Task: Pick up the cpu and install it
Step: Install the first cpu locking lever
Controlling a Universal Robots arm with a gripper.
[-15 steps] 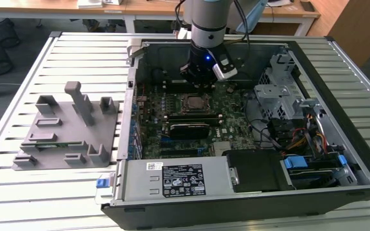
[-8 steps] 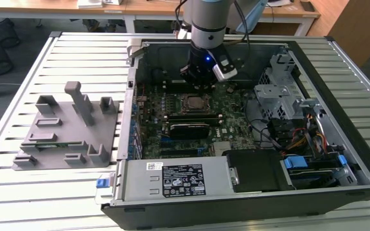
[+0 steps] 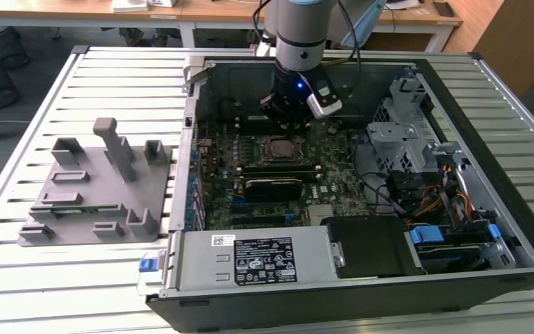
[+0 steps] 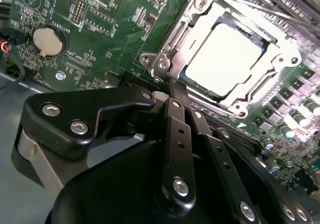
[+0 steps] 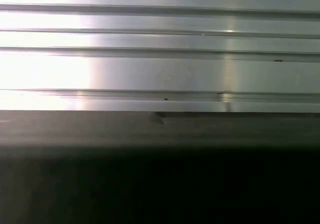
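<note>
Black gripper point(image 4: 170, 92) linkage fills the near field of the second wrist view, its fingers drawn together and holding nothing. Just beyond their tips the cpu point(image 4: 227, 54) lies flat in the socket frame point(image 4: 165, 59) on the motherboard point(image 3: 277, 163). Its square top shows bare inside the metal bracket, with case walls well apart around it.

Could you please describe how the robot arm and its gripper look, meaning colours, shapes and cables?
In the exterior view the arm is a silver-grey cylinder with a small blue light and dark cables beside it. In the second wrist view the gripper is matte black, built of flat linked bars joined by silver screws.
</note>
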